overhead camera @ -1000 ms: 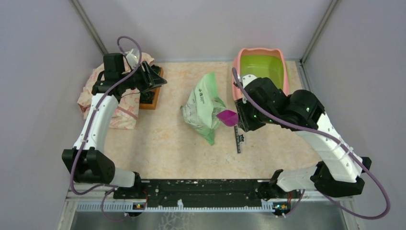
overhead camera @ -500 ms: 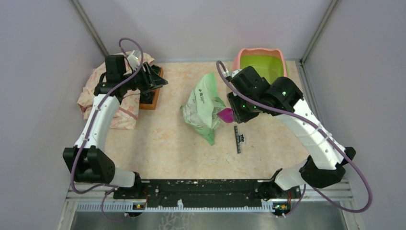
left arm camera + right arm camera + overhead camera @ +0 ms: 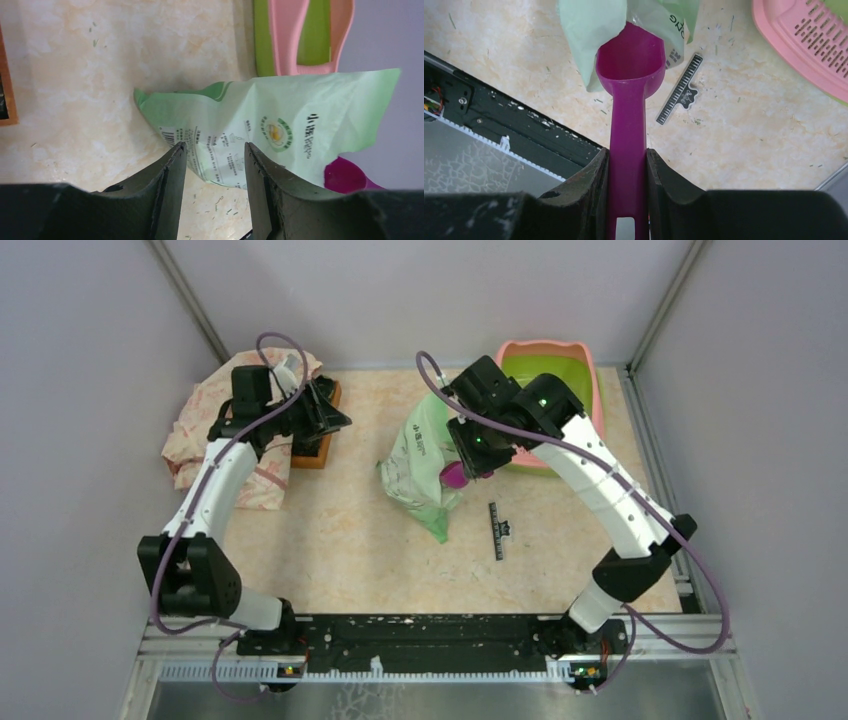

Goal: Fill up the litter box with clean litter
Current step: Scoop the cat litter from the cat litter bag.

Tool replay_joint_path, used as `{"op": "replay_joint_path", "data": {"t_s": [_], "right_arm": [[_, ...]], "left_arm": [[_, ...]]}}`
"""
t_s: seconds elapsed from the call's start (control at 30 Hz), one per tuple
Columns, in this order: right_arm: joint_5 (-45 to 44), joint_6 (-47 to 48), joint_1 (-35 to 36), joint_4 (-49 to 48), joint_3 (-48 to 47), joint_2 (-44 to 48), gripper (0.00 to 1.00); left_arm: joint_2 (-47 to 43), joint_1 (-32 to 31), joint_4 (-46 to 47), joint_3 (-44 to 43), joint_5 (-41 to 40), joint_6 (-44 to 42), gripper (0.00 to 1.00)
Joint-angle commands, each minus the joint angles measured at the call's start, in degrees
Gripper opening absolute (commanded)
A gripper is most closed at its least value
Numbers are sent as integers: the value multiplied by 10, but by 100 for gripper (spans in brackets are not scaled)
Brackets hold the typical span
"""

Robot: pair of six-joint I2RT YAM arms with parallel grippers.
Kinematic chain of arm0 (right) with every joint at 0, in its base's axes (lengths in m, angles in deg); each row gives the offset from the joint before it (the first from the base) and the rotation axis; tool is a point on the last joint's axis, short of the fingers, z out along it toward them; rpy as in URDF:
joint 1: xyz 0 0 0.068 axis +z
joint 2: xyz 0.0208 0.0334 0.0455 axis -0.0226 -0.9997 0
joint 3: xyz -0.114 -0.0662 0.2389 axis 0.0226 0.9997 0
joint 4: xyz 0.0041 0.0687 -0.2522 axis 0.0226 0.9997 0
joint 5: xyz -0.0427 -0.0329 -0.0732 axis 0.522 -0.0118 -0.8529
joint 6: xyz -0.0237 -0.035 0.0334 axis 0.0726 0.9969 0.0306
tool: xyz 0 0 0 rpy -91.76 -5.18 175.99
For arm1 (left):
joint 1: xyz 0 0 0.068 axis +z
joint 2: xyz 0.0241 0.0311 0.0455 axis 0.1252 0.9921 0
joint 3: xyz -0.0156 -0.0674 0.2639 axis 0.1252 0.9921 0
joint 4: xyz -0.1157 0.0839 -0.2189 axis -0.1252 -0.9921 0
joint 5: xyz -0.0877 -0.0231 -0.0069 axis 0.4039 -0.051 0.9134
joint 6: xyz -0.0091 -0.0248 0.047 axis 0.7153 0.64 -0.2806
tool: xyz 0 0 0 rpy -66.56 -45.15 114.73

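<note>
Risk of pushing the light green printed plastic bag (image 3: pixel 589 30) away instead of entering it: lying soft and crumpled on the marbled beige table (image 3: pixel 340 540), without anything pinning it, so probably sliding or folding shut under the tip of the purple plastic scoop (image 3: pixel 630 60). Also risking granules dropping on the table during the carry, judging from the shallow bowl and the gap to cross. Not seeing any clean litter now; presumably sitting inside the bag. Showing only bare lime-green inside the pink-rimmed rectangular plastic litter box (image 3: pixel 548 344), standing at the far right corner of the table, near the bag.

Reaching the right arm across toward the centre, elbow bent, right gripper (image 3: pixel 626 155) clamping narrowly on the scoop's handle, empty bowl pointing at the bag's mouth. Stretching the left arm to the far left, above the small brown wooden tray (image 3: pixel 315 455) and the pink patterned cloth (image 3: pixel 200 430), left gripper (image 3: pixel 215 150) standing about half open, holding nothing, facing the bag.
</note>
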Motion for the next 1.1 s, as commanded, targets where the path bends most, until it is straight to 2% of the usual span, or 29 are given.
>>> {"op": "replay_joint_path", "data": {"t_s": [0.0,0.27,0.8,1.07], "right_arm": [[23,6,-17,-30,-55,-45,0],[49,11,-33,-35,-70,-83,0],[78,21,-61,-27,-52,-132,0],[109,33,-63,-44,-80,-197,0]], "left_arm": [[22,0,49,34,-34,5,52],[79,-28,80,18,-79,13,51],[164,-76,146,-15,-81,24,51],[207,-104,160,-31,-99,14,51]]}}
